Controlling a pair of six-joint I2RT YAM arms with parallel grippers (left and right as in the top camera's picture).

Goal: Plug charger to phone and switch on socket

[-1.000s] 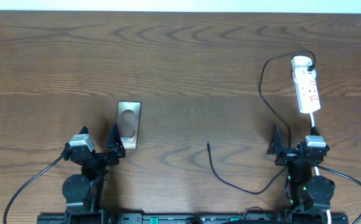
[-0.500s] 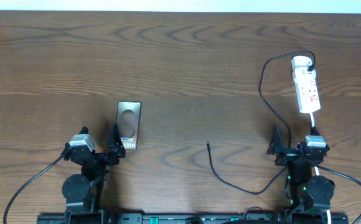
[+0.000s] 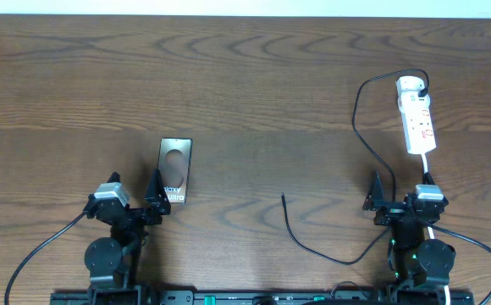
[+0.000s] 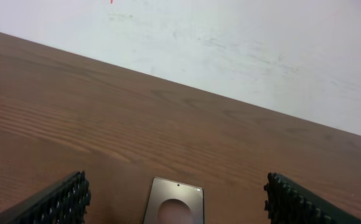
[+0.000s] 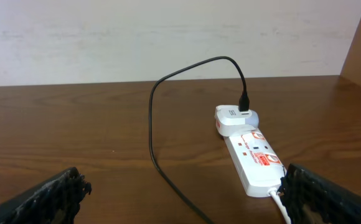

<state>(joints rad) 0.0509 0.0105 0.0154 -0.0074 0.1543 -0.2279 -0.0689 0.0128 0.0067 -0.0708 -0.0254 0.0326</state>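
Both arms sit at the near edge of the wooden table (image 3: 254,76). The left gripper (image 3: 134,193) has its jaws spread wide with nothing between them. The phone (image 3: 175,172) lies flat just beyond it and slightly to the right, its near end close to the right finger; in the left wrist view the phone shows low between the two fingers, apart from both.

The right gripper (image 3: 402,191) is likewise spread wide and holds nothing. The socket (image 3: 416,123) lies straight beyond it toward the far right, well apart. The charger (image 3: 355,114) has its white adapter (image 3: 411,85) seated at the socket's far end. Its black cable loops left, runs near past the right gripper, then curves left. The plug tip (image 3: 284,198) lies loose on the table between the two grippers, nearer the right one, well apart from the phone.
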